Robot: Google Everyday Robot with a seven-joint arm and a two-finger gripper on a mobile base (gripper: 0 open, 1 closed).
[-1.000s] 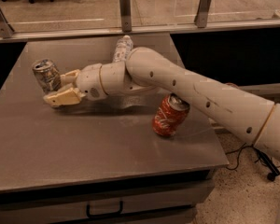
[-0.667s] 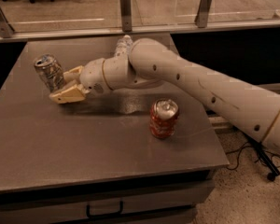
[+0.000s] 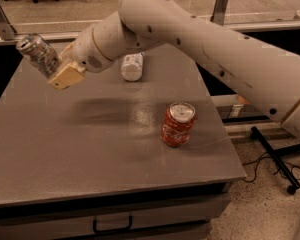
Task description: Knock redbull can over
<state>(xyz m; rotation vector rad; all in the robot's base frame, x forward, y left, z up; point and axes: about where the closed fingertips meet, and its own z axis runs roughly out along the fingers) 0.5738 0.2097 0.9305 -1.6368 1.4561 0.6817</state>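
Redbull can [image 3: 38,54] tilted, touching hand [image 3: 60,70], above table [image 3: 90,154]

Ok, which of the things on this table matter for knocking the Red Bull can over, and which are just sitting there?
Part of the job:
- redbull can, tilted at the table's far left
- gripper, right beside that can

Just lying about:
- white bottle, toward the back of the table
- dented red-orange can, upright on the right

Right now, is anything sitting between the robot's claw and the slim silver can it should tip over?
Nothing visible does. The gripper is right up against the redbull can, which is tilted at the table's far left corner. The white bottle and red can sit further right, clear of both.
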